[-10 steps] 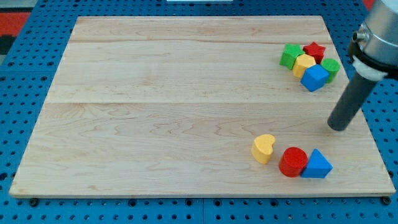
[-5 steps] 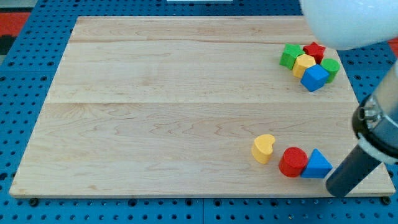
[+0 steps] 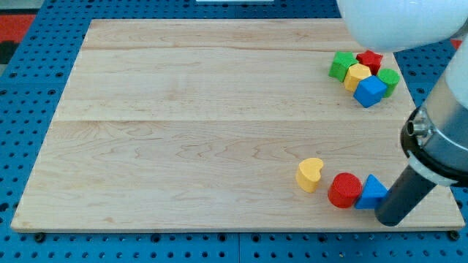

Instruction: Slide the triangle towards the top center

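Observation:
The blue triangle block (image 3: 370, 191) lies near the board's bottom right, touching the red cylinder (image 3: 344, 190) on its left. A yellow heart block (image 3: 310, 174) sits a little further left. My tip (image 3: 388, 220) is at the triangle's lower right corner, right against it, and the rod covers part of the triangle's right side.
A cluster sits at the top right: green block (image 3: 340, 66), red star (image 3: 370, 60), yellow block (image 3: 357, 76), blue cube (image 3: 371, 91), green block (image 3: 389, 79). The wooden board (image 3: 205, 131) ends just below and right of my tip. The arm's white body (image 3: 395, 22) covers the top right corner.
My tip moved from the right edge down towards the view's bottom, then left, up to the triangle's lower right corner. The blocks have barely moved.

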